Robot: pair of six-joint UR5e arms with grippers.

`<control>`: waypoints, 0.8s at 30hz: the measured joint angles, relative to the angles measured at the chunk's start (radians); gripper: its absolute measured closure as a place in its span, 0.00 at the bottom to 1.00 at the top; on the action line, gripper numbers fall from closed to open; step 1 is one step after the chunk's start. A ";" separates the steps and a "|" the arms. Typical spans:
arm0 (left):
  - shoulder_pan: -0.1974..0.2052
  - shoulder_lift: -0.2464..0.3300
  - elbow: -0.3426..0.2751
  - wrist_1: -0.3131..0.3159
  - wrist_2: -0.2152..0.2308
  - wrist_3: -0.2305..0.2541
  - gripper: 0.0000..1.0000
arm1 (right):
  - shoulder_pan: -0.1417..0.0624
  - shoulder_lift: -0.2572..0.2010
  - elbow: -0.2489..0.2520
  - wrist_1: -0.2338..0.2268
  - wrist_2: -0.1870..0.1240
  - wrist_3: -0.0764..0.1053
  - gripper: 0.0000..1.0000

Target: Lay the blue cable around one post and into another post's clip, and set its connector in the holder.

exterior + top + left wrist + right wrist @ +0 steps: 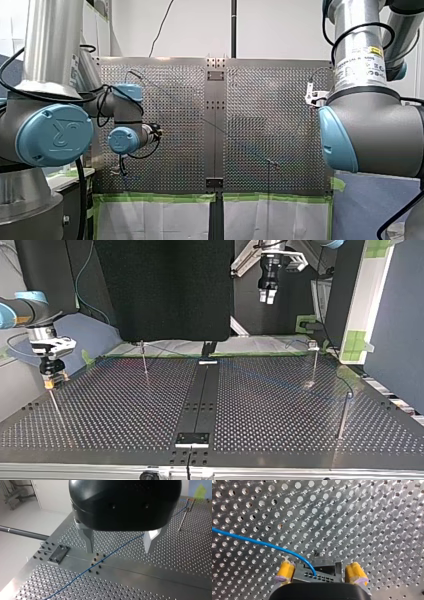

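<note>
Right gripper (319,571) stood with yellow pads (285,570) spread on both sides of the dark connector (322,577), where the blue cable (249,540) ended. Left gripper (120,551), also spread, hung well apart from the connector, over the cable. The right one should lift straight up, I judge, without dragging the cable

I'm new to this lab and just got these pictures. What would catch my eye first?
The thin blue cable stands out, running slantwise across the shiny perforated table. In the left wrist view my left gripper, black with metal fingers spread open, hangs right above it. In the right wrist view the cable ends in a dark block at my right gripper.
</note>
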 joint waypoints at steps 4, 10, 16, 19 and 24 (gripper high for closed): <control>0.000 0.000 0.000 0.009 0.009 0.000 0.02 | 0.000 0.000 0.000 0.000 0.000 0.000 0.00; 0.000 0.000 -0.001 0.011 0.011 -0.001 0.02 | 0.000 0.000 0.000 0.000 0.000 0.000 0.00; 0.000 -0.001 -0.001 0.011 0.011 -0.001 0.02 | 0.000 0.000 0.000 0.000 0.000 0.000 0.00; 0.000 -0.001 -0.001 0.011 0.011 -0.001 0.02 | 0.000 0.000 0.000 0.000 0.000 0.000 0.00; 0.000 0.000 -0.001 0.011 0.011 -0.001 0.02 | 0.000 0.000 0.000 0.000 0.000 0.000 0.00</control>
